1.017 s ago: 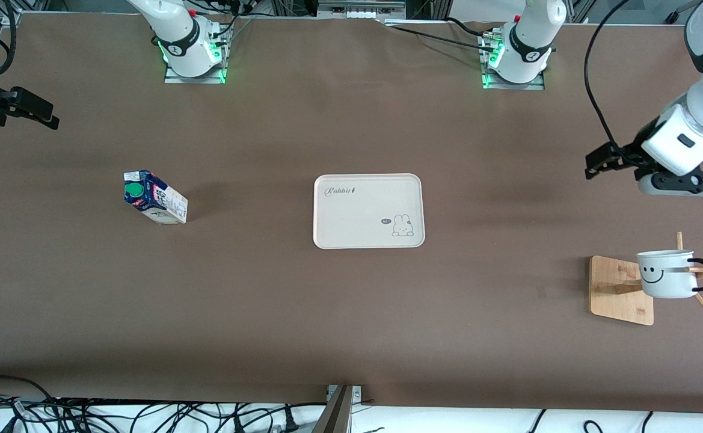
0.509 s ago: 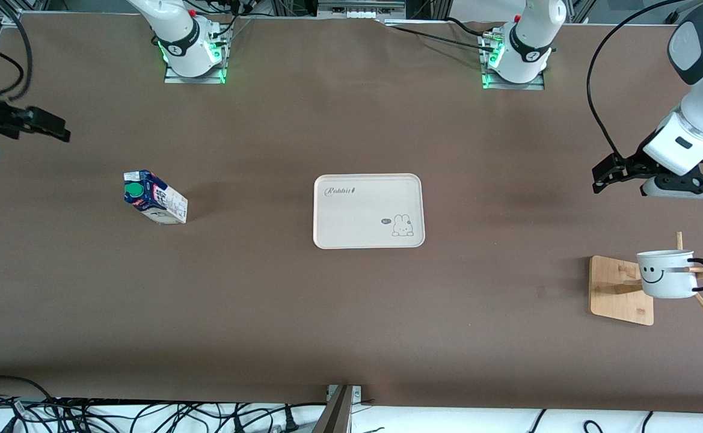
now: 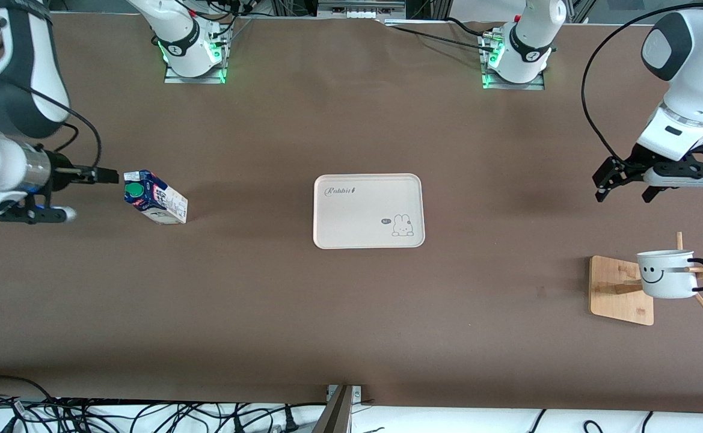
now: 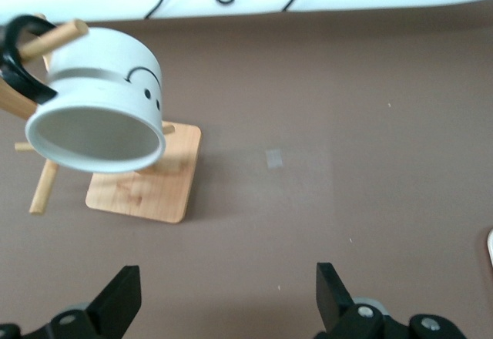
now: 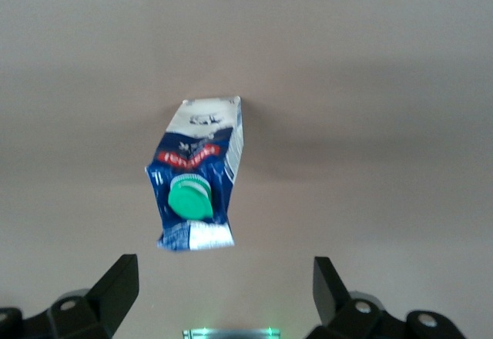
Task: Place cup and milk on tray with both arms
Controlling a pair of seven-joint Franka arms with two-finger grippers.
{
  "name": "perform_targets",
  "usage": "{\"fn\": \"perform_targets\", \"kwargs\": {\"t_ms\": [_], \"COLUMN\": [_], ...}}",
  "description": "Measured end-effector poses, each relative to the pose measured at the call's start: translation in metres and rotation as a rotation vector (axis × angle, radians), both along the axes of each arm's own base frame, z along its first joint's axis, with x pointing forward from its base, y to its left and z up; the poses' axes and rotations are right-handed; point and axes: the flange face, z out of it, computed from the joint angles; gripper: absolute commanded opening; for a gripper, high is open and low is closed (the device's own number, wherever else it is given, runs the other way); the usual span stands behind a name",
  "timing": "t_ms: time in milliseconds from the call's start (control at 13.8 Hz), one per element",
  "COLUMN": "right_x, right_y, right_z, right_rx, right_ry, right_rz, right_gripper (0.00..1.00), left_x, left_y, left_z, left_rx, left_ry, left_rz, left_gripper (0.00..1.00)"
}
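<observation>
The milk (image 3: 154, 197) stands toward the right arm's end of the table, green cap up, and shows in the right wrist view (image 5: 196, 177). My right gripper (image 3: 107, 175) is open and empty beside its top, not touching it (image 5: 223, 293). The cup (image 3: 667, 273) hangs by its handle on a peg of a wooden stand (image 3: 619, 291) at the left arm's end, and its open mouth faces the left wrist view (image 4: 100, 119). My left gripper (image 3: 625, 191) is open and empty over bare table next to the stand (image 4: 227, 297). The tray (image 3: 357, 222) lies mid-table with nothing on it.
The wooden stand's base (image 4: 146, 177) and its pegs stick out around the cup. Both arm bases (image 3: 192, 51) (image 3: 516, 57) stand along the table edge farthest from the front camera. Cables lie off the table edge nearest that camera.
My right arm has swung in from the table's end to the milk's top. My left gripper has moved down and closer to the cup stand. The milk, cup and tray have not moved.
</observation>
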Motion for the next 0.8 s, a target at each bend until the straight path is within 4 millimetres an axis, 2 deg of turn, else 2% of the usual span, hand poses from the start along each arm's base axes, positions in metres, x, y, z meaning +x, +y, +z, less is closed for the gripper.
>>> {"fn": "perform_targets", "kwargs": {"t_ms": [218, 363, 581, 799], "right_x": [-0.005, -0.01, -0.019, -0.036], "right_y": [0.005, 0.005, 0.006, 0.02], "right_z": [-0.033, -0.046, -0.066, -0.087], "right_rx": [0.027, 0.034, 0.034, 0.039], "right_ry": [0.001, 0.008, -0.005, -0.031], "right_rz": [-0.01, -0.018, -0.023, -0.002], "right_gripper": [1.0, 1.0, 1.0, 1.0], "left_x": [-0.013, -0.027, -0.031, -0.03], "left_y": [0.003, 0.003, 0.005, 0.027], "left_z": [-0.034, -0.056, -0.055, -0.05], "left_rx": [0.01, 0.015, 0.025, 0.083], "left_ry": [-0.153, -0.219, -0.288, -0.394], "left_rz": [0.005, 0.004, 0.0, -0.024], "left_gripper": [1.0, 1.0, 1.0, 1.0]}}
